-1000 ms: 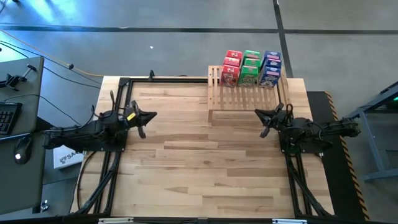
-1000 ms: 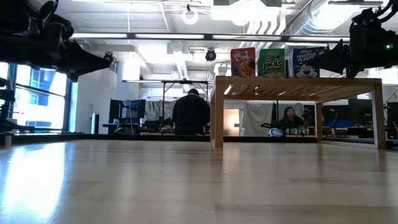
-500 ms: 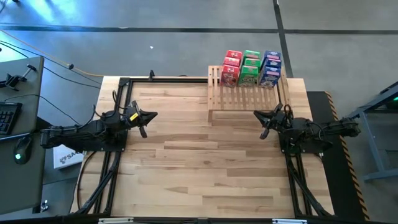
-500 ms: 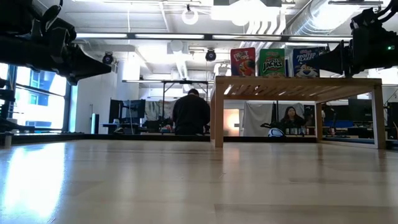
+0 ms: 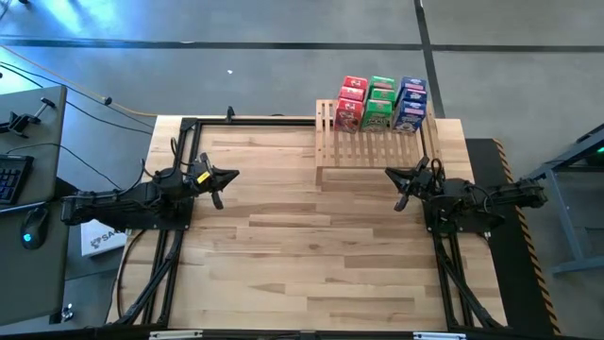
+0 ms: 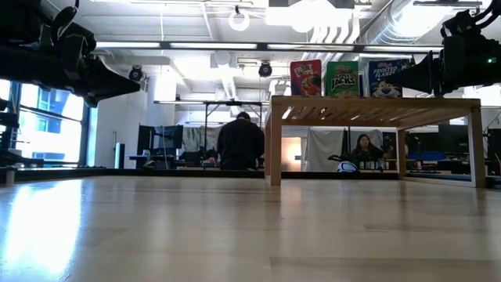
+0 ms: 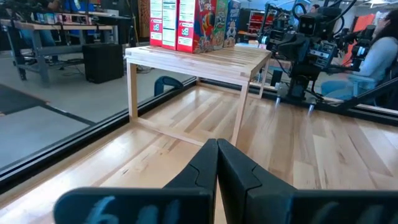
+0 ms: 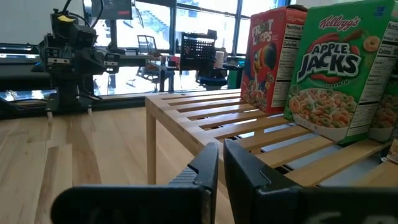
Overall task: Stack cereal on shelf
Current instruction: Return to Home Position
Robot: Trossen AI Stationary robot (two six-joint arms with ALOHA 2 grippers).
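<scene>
The slatted wooden shelf (image 5: 377, 144) stands at the table's far right corner, carrying all the cereal in three colour files along its far edge: red boxes (image 5: 351, 102) toward the table's middle, green boxes (image 5: 379, 102) next to them, and blue boxes (image 5: 411, 102) nearest the right edge, all upright with their printed fronts facing the arms. The left gripper (image 5: 219, 184) hangs above the table near its left edge, well apart from the shelf, fingers pressed together and gripping nothing. The right gripper (image 5: 401, 187) hangs just beside the shelf's near edge, its fingers closed to a thin slit, also empty. Against a second ago, both arms have barely moved — the boxes have not shifted. The plank table (image 5: 302, 255) holds only the shelf. Beyond it lies an open workshop with windows; one person (image 6: 240, 143) stands back turned at a bench, and another (image 6: 364, 147) sits, seen under the shelf.
</scene>
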